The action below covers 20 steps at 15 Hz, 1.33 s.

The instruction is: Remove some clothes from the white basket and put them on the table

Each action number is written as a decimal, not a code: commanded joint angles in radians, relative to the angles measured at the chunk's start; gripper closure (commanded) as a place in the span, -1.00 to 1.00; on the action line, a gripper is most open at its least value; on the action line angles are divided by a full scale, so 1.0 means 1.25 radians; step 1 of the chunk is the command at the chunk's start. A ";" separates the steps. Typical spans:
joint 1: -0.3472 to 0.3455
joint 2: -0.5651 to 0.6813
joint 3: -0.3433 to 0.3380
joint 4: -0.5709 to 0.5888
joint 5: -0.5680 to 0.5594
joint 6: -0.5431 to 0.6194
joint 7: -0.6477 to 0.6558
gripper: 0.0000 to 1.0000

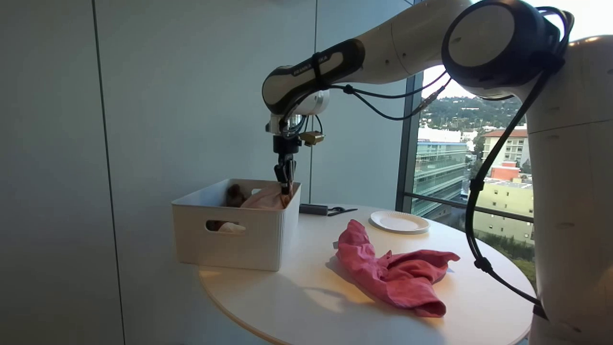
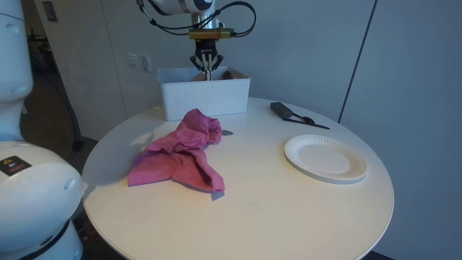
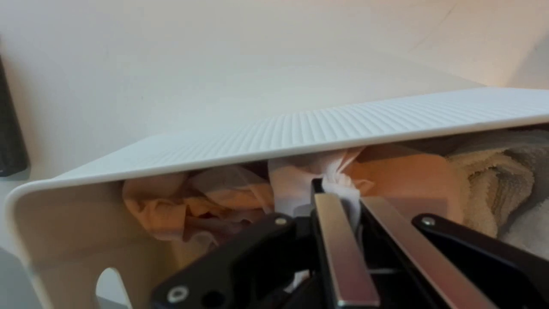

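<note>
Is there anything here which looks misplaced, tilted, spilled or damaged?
Yes: the white rectangular plastic basket seems to overhang the round white table. In an exterior view its lower corner juts past the table's edge, which looks risky. The crumpled pink fabric garment is untidy but suits the task. I see no spill or damage.

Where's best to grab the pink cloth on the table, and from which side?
Probably pinch the pink cloth by its bunched end nearest the white basket, coming straight down from above: that end is crumpled and seems to stand up from the table, giving a ridge to close on.
</note>
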 commanded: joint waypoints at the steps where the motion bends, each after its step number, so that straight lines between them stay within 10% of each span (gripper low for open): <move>1: -0.005 -0.070 0.008 -0.018 -0.016 0.052 0.001 0.86; 11: -0.005 -0.390 0.009 -0.215 -0.259 0.180 0.203 0.86; 20: -0.053 -0.778 0.100 -0.482 -0.478 -0.005 0.524 0.85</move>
